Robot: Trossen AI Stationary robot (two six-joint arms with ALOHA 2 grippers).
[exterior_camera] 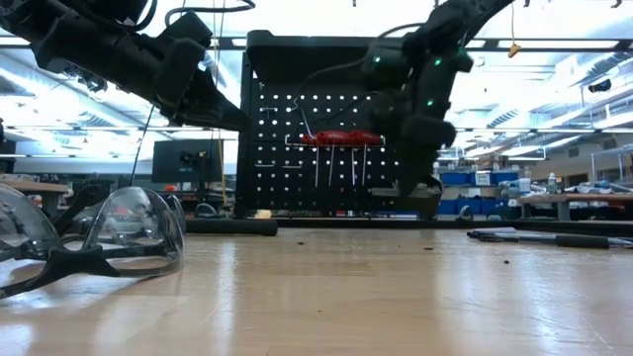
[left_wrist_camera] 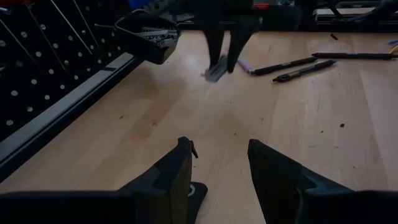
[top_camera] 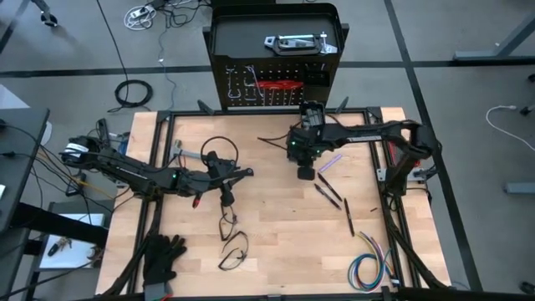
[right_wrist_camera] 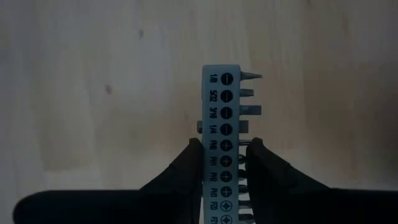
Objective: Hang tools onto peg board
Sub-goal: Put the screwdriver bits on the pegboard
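From above, my right gripper (top_camera: 306,171) is low over the wooden bench (top_camera: 276,217), just in front of the peg board (top_camera: 272,84), which stands upright at the far edge of the bench. A red-handled tool set (top_camera: 280,84) hangs on the board. Some dark pens (top_camera: 330,194) lie just beside my right gripper, a bundle of coloured wires (top_camera: 368,267) lies at the near right corner, and black gloves (top_camera: 163,259) at the near left corner. My left gripper (top_camera: 242,174) is over the left half of the bench, well apart from the board.

At bench height, the peg board (exterior_camera: 316,148) fills the middle, with the red-handled tools (exterior_camera: 341,138) on its hooks. Clear safety glasses (exterior_camera: 99,242) lie at the near left.

In my left wrist view, my left jaws stand partly open and hold nothing (left_wrist_camera: 217,168). Farther off, my right gripper (left_wrist_camera: 222,62) holds up a small grey piece, beside the board's black bin (left_wrist_camera: 149,40).

In my right wrist view, my right jaws (right_wrist_camera: 225,158) are closed around a grey holder of screwdriver bits (right_wrist_camera: 222,112), one finger on each long side. The holder is held above the bench.
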